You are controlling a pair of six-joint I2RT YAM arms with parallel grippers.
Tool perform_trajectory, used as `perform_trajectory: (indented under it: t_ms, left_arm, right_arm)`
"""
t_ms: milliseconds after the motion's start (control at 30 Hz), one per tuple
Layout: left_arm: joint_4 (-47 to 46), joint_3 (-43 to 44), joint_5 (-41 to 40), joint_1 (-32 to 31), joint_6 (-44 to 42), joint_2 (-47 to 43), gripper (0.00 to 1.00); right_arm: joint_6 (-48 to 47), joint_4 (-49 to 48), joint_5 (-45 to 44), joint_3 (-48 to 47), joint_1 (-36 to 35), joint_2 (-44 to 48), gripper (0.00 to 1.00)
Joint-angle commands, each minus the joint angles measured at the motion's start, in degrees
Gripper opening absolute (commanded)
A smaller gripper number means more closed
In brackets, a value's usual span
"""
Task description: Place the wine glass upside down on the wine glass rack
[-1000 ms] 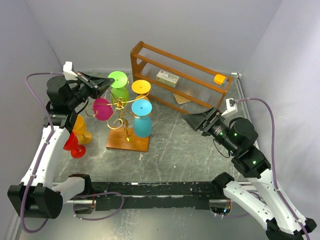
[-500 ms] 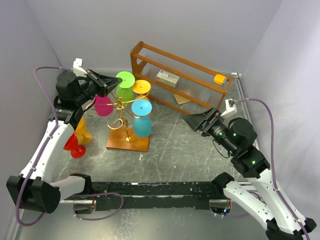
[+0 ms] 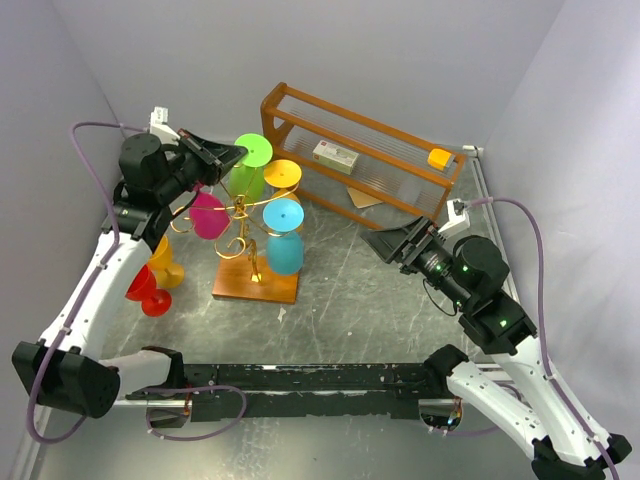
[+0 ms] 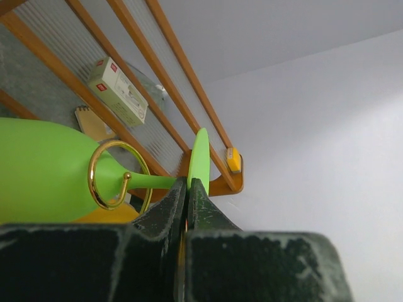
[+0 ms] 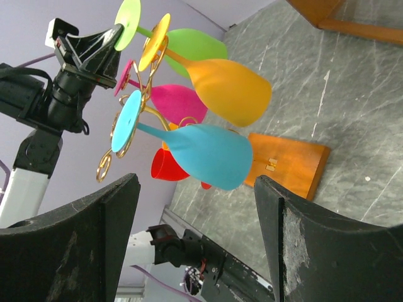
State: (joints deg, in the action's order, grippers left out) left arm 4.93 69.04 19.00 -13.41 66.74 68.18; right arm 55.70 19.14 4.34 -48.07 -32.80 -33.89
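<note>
A green wine glass (image 3: 242,178) hangs upside down at the back of the gold wire wine glass rack (image 3: 240,215), its stem passing through a gold ring (image 4: 116,176). My left gripper (image 3: 235,155) is shut on the rim of the glass's flat green foot (image 4: 200,157); the pinch shows clearly in the left wrist view (image 4: 187,182). My right gripper (image 3: 385,243) stands open to the right of the rack, holding nothing. In the right wrist view the green wine glass (image 5: 195,44) is at the top and the rack's wooden base (image 5: 289,163) lies on the table.
Yellow (image 3: 282,175), blue (image 3: 284,240) and magenta (image 3: 205,215) glasses also hang on the rack. An orange glass (image 3: 162,262) and a red glass (image 3: 148,290) stand left of it. A brown wooden shelf (image 3: 300,105) with a small box (image 3: 335,155) stands behind.
My left gripper has carried the green glass rightward and a little back, along the rack. My right gripper has barely moved, still open.
</note>
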Motion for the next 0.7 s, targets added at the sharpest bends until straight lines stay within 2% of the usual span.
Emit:
perform_trajectory:
  t_ms: [0, 300, 667]
  left_arm:
    - [0.33, 3.87, -2.2, -0.87, -1.42, 1.39, 0.07]
    - [1.4, 6.37, -3.67, -1.18, -2.58, 4.3, 0.07]
    - [4.9, 7.03, -9.75, -1.13, -5.44, 2.06, 0.07]
  right_arm:
    - [0.15, -1.47, -0.26, 0.39, -0.08, 0.59, 0.74]
    - [-0.03, -0.93, -1.06, 0.19, -0.07, 1.01, 0.74]
    - [-0.27, -0.59, -1.2, 0.09, -0.03, 0.99, 0.74]
